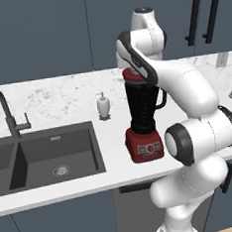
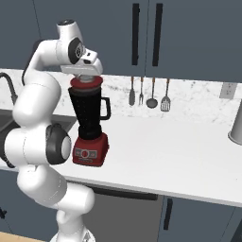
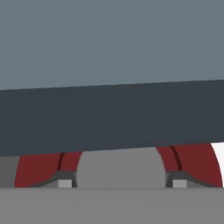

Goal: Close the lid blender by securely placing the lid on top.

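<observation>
- From your right base view, you see the end effector [image 2: 86,75] directly above the blender [image 2: 88,124], with the lid [image 2: 86,83] sitting on the jar's rim just beneath it.
- From your left base view, the arm's own link crosses in front of the jar top, so you get only a sliver of the lid [image 1: 131,76] beside it, and the end effector is hidden there.
- In the hand view, the lid [image 3: 39,168] appears as a red ring around a grey centre knob [image 3: 120,168]. The fingertips [image 3: 64,180] stand 1 on each side of that knob, touching or nearly touching it. You cannot tell whether they are pinching it.
- The blender [image 1: 144,120] stands on the white worktop [image 1: 74,184] between the sink [image 1: 47,156] and the open stretch to the right. Its red base sits near the front edge.
- A soap dispenser [image 1: 103,105] stands behind and to the left, apart from the jar.
- Only the right base view shows you 4 utensils [image 2: 151,92] hanging on the back wall, well clear of the jar, and wide bare worktop [image 2: 179,151] reaching to a grey vessel [image 2: 236,125] at the far right.
- The faucet [image 1: 6,115] rises at the sink's back edge, by the divider between its basins.
</observation>
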